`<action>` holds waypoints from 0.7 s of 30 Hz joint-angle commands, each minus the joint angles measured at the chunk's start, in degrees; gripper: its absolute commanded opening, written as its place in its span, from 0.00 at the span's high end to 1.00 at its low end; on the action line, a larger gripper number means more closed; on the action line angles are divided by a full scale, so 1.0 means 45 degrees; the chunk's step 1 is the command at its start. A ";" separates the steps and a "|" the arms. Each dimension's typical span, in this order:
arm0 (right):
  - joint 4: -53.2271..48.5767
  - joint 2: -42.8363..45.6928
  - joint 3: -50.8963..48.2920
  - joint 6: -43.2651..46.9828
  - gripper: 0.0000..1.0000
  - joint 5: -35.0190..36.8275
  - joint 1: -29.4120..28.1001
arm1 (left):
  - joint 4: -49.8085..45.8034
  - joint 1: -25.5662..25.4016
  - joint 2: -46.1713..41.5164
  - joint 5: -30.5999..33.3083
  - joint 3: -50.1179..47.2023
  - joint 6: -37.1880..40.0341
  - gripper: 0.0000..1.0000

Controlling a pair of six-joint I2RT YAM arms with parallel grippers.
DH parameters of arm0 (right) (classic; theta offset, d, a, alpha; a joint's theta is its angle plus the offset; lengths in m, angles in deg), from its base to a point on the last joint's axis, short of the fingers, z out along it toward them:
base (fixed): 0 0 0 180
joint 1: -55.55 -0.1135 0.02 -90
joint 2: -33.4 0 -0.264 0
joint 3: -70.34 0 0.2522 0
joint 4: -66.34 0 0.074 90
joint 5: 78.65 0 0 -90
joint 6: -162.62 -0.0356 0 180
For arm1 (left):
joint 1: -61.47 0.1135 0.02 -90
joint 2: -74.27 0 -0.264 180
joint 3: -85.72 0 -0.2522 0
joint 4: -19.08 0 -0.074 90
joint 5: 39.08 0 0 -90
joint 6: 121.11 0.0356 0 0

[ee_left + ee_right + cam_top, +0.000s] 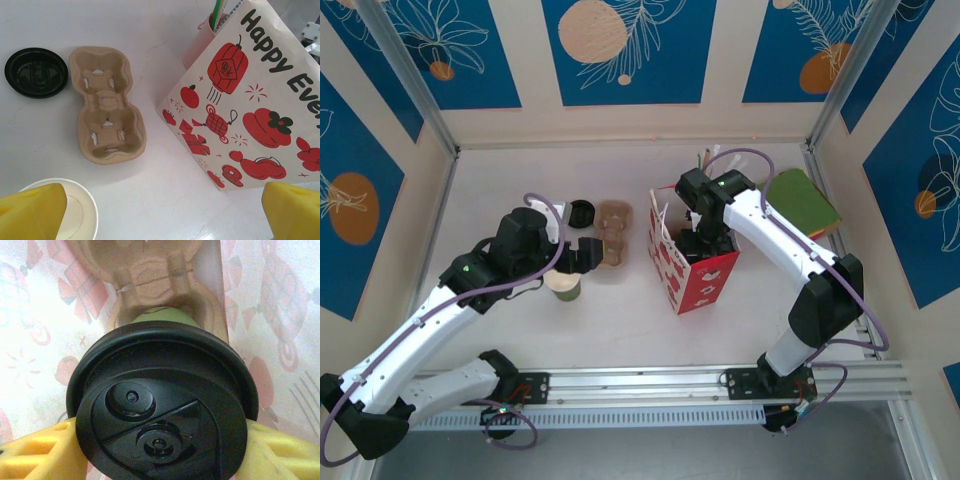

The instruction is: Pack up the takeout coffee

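Right gripper (160, 462) clamps takeout coffee (160, 405) between fingers, inside bag (698, 278) — carrier pocket (150, 275) just beyond fingertips. Left gripper (160, 212) spread wide, empty. Packing likely near done — seating, release left.

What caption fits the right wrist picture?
Right end effector holds the takeout coffee at the carrier inside the bag.

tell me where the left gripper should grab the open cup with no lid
Grip the lidless cup across its round side wall, just below the rim, coming straight down. It stands upright, mouth open, so the wall gives two opposite faces. The left gripper hangs above with jaws wide, but the cup sits under one finger, so it probably must shift sideways first.
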State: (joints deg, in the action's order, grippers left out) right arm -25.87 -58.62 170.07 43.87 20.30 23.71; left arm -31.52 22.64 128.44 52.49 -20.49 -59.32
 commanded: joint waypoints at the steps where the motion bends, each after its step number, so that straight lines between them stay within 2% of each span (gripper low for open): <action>1: 0.0061 0.0314 -0.0302 0.0123 0.35 -0.0208 0.0080 | 0.0150 0.0142 -0.0009 -0.0006 -0.0061 -0.0055 0.00; 21: 0.0777 0.0656 -0.1384 0.0057 0.35 -0.0280 0.0160 | 0.0022 0.0134 -0.0092 -0.0093 -0.0110 -0.0232 0.00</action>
State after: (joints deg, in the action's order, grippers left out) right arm -22.16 -57.14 164.85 43.87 20.06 24.19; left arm -31.54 22.64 128.44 52.47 -20.49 -59.65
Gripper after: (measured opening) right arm 0.650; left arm 0.998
